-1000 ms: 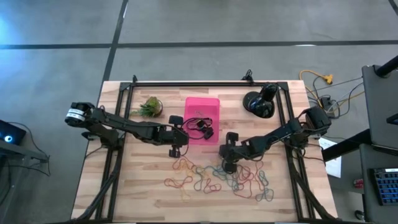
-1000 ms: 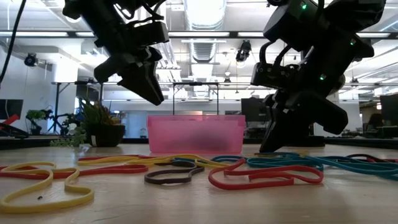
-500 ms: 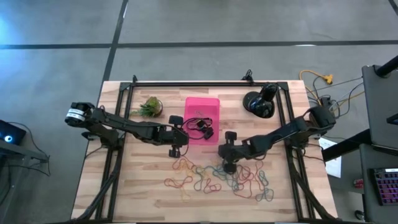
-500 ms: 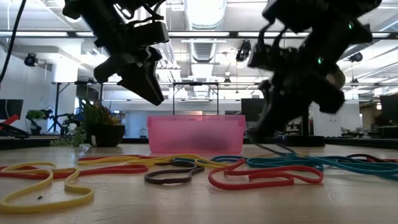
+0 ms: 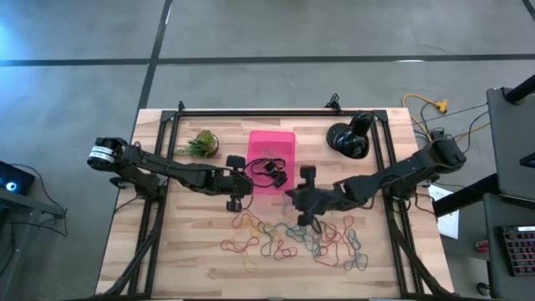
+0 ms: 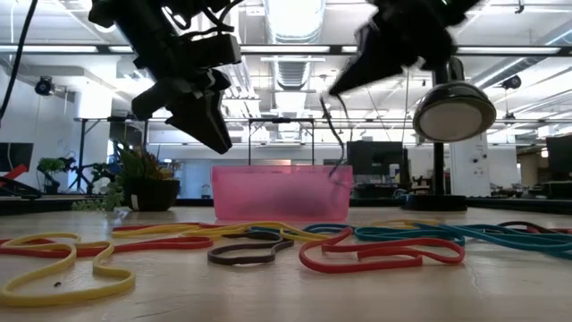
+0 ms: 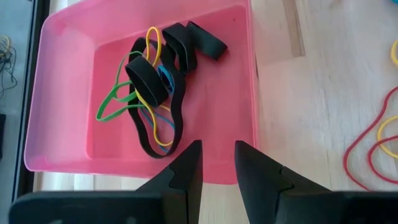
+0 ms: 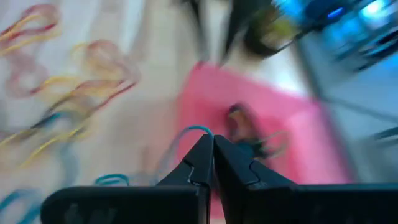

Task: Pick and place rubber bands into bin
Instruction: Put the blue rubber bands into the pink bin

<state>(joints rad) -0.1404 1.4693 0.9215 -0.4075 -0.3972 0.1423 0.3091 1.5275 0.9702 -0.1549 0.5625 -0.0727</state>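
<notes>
The bin (image 5: pixel 272 159) is sitting near the far middle of the table (image 5: pixel 192 251), its long axis running from the near edge toward the far edge. Several rubber bands are already lying inside it: in the left wrist view, black bands (image 7: pixel 163 68), a green band (image 7: pixel 114 104) and yellow and blue loops are piled toward one end of the bin (image 7: pixel 68 74).

The loose rubber bands (image 5: pixel 292 241) are lying scattered on the table in front of the bin, spreading mainly sideways across the near half. In the low view they are lying flat: a yellow one (image 6: pixel 63 268), a dark one (image 6: pixel 239 254), a red one (image 6: pixel 380 255) and a teal one (image 6: pixel 447 234).

The left gripper (image 5: pixel 246 183) is hovering over the near end of the bin; in the left wrist view its fingers (image 7: pixel 186 174) are standing slightly apart with nothing between them.

The right gripper (image 5: pixel 294 199) is hanging above the table just beside the bin's near right corner. Its fingertips are pressed together on a thin blue band (image 8: pixel 186 138), which is curving out from the tips. In the low view this band (image 6: pixel 334 134) is dangling roughly vertically in front of the bin (image 6: pixel 281 192).

A small plant (image 5: pixel 200 143) is standing left of the bin, and a round black object (image 5: pixel 349 136) right of it.
</notes>
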